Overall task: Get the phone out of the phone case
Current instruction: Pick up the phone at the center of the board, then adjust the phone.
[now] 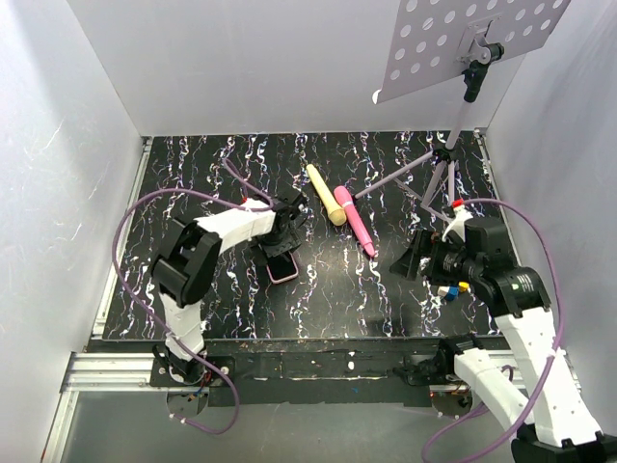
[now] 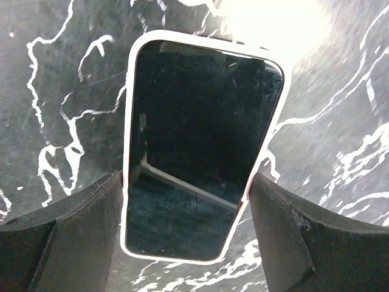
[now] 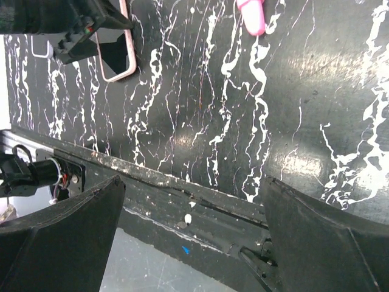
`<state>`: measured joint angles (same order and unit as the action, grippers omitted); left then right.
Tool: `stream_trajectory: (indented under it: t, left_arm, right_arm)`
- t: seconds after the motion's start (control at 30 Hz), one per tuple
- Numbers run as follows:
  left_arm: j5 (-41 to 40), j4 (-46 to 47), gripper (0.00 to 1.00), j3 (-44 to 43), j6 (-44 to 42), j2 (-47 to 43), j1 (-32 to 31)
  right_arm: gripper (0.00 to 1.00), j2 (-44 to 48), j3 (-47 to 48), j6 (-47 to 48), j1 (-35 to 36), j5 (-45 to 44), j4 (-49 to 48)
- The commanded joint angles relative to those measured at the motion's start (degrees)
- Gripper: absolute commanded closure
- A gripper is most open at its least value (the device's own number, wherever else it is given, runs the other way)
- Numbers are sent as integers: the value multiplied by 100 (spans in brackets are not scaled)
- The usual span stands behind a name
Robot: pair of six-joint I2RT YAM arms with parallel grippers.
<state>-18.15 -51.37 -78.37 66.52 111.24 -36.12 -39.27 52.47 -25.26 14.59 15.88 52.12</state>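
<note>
Left gripper flanks the phone case, contact unclear; right gripper stands wide open.

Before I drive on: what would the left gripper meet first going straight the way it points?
The phone, screen up in its case, between the fingers; they flank the case's long edges and may reach the table first. Depth is unclear.

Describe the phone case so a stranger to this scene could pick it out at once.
On the black white-veined table, look left of centre, where the left arm's tool straddles a flat rectangle. That is the phone case: a thin salmon-pink rim around a black-screened phone. The yellow stick and pink marker beyond are slim rods, not flat slabs.
</note>
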Motion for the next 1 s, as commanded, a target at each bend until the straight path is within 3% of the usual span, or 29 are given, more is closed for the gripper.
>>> stream_trajectory:
  t: [0.0,0.07,0.13,0.37,0.5,0.6,0.73,0.83,0.97]
  left_arm:
    - [513,829,82,620,-982,-1182,17]
    - [716,1015,85,796,-1036,-1437,17]
    - [987,1050,100,858,-957,-1570,8]
    - [2490,1481,100,1192,-421,-1720,26]
    - [2799,1525,100,1324,-97,-1939,61]
    - [3132,1648,100,1578,640,-2150,79]
    - [3897,2253,100,2263,1792,-2422,131]
    - [4283,2719,100,2685,2486,-2589,131]
    - [4645,3098,100,2862,2901,-2616,131]
  right_arm:
    - [0,-405,-96,100,-18,372,-246]
    - [0,-555,-158,109,-18,495,-298]
    - [0,-608,-324,82,-9,574,-474]
    - [0,-933,-1001,-339,184,838,-1484]
    - [0,-1389,-1256,-945,851,706,-2221]
    - [0,-1759,-1458,-1480,1597,566,-3117]
    - [4,-2032,-1292,-1790,2775,-433,-3725]
    - [11,-2234,-1046,-2079,3303,-1531,-3937]
    - [10,-2375,-1037,-2220,3866,-2553,-4437]
